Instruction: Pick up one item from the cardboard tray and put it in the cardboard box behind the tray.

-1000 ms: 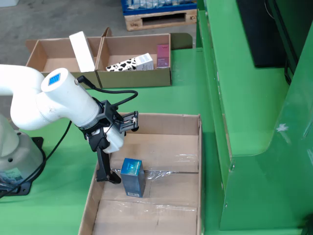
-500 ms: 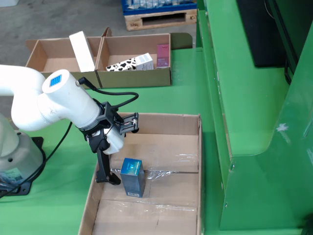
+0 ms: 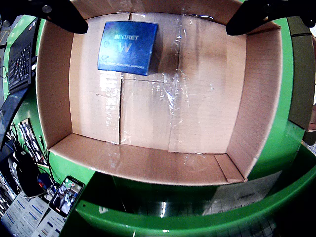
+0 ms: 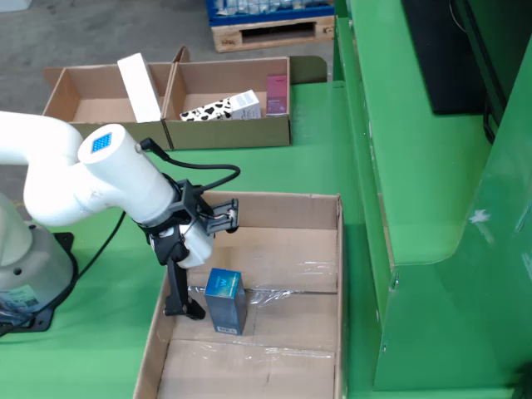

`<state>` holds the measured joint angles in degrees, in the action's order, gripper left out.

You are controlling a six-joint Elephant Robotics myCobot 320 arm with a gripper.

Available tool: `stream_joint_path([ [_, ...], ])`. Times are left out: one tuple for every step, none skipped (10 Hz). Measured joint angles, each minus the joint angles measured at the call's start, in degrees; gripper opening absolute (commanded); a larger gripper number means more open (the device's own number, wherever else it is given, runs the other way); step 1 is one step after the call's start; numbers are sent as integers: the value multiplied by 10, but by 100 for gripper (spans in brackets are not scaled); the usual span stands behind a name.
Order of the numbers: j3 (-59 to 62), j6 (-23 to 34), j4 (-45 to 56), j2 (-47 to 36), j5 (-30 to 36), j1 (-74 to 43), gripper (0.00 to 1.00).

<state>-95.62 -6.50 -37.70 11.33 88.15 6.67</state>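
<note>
A blue carton (image 4: pixel 224 299) stands in the cardboard tray (image 4: pixel 320 212), near its left wall in the fixed view. The wrist view has the blue carton (image 3: pixel 127 47) at the top left of the tray (image 3: pixel 256 98). My gripper (image 4: pixel 204 259) hangs over the tray, spread wide open and holding nothing. One black finger (image 4: pixel 176 291) reaches down just left of the carton, apart from it. In the wrist view my gripper (image 3: pixel 163 15) shows only its two fingertips (image 3: pixel 59 15) in the top corners. Behind the tray sit two open cardboard boxes (image 4: pixel 233 133).
The right rear box holds a cow-patterned carton (image 4: pixel 223 108) and a pink item (image 4: pixel 277 94). A white carton (image 4: pixel 140 87) stands in the left rear box (image 4: pixel 83 96). A tall green frame (image 4: pixel 416 208) borders the tray's right side. The arm's base (image 4: pixel 29 274) is at the left.
The arm has shifted slightly right and down over the tray; the lower finger sits a little lower beside the blue carton. The carton has not moved.
</note>
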Motion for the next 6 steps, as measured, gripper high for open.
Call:
stream_joint_path([
  [3,0,0,8,0,-1,100],
  [6,0,-1,9,0,-1,100],
  [6,0,-3,10,0,-1,100],
  [6,0,-3,10,0,-1,100],
  [6,0,-3,11,1,-1,100],
  [33,0,-2,31,1,-4,100],
])
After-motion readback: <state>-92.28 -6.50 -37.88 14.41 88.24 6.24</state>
